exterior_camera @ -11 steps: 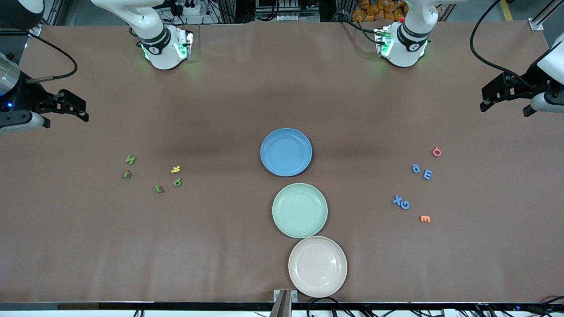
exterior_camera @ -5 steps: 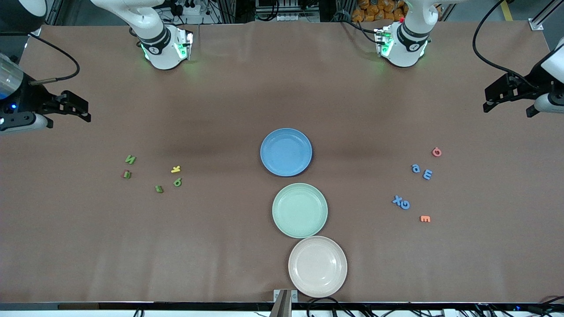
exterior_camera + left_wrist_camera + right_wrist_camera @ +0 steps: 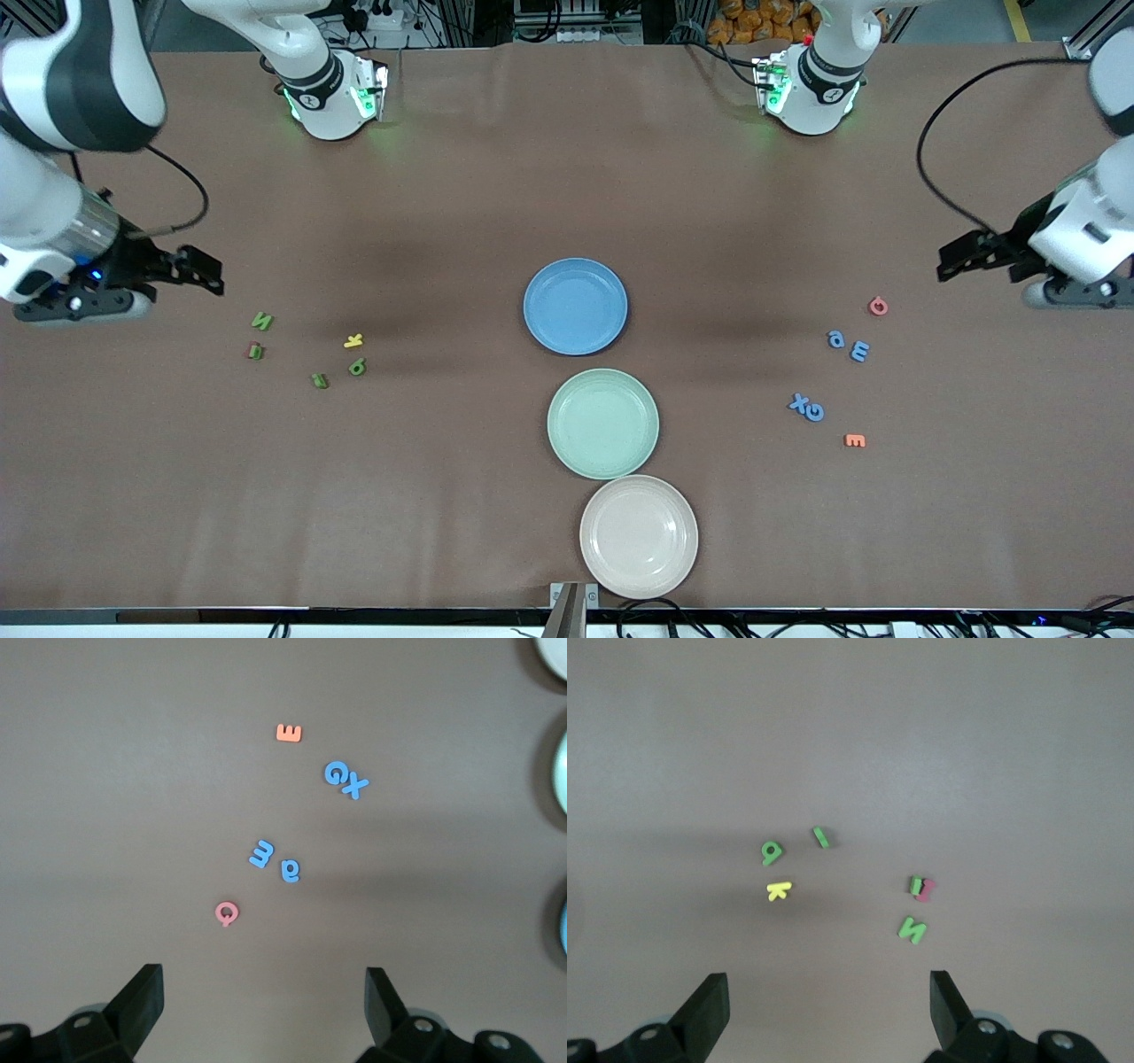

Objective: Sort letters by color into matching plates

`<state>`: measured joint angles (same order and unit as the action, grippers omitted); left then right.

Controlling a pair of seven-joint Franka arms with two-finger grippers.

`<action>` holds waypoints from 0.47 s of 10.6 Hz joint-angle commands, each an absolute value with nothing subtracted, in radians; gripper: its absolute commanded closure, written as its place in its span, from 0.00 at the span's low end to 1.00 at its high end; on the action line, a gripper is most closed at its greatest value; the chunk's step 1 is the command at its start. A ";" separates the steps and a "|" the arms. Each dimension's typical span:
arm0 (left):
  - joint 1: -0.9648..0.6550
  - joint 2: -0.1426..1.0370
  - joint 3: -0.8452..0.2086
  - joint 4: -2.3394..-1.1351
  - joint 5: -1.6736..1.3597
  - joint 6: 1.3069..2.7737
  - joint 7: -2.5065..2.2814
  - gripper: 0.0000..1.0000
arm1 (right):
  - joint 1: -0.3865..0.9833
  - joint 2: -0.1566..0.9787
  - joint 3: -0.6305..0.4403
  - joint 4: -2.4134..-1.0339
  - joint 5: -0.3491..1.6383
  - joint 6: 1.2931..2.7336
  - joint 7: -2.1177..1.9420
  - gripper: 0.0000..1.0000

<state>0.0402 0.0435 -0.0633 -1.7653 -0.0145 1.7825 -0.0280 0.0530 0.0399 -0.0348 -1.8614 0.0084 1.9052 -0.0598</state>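
I see the table (image 3: 443, 221) w/ three plates in a row mid-table: blue plate (image 3: 575, 306) farthest from cam, green plate (image 3: 602, 424) next, beige plate (image 3: 639, 536) nearest. Left gripper (image 3: 961, 257) hangs spread wide, empty, over table near the blue letters (image 3: 848, 346) at the left arm's end. Right gripper (image 3: 199, 273) likewise spread, empty, near the green letters (image 3: 262, 321) at the right arm's end.

Both arms are glossy white with dark grey bands at the joints, and the round bases of two other arms at the back glow green. A black cable loops to each wrist. The right gripper (image 3: 205, 276) and left gripper (image 3: 955, 263) are black, with angular fingers (image 3: 142, 1001) and small screws.
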 commanded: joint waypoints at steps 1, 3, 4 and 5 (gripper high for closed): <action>0.038 0.072 -0.086 -1.894 -0.020 1.955 -0.204 0.00 | 0.089 0.170 -0.034 -1.888 0.021 2.038 0.150 0.00; 0.040 0.142 -0.086 -1.890 -0.015 2.018 -0.274 0.00 | 0.110 0.263 -0.034 -1.890 0.023 2.127 0.186 0.00; 0.038 0.176 -0.086 -1.888 -0.014 2.052 -0.323 0.00 | 0.112 0.297 -0.034 -1.888 0.023 2.163 0.201 0.00; 0.035 0.208 -0.087 -1.888 0.010 2.093 -0.378 0.00 | 0.113 0.331 -0.034 -1.888 0.021 2.201 0.193 0.00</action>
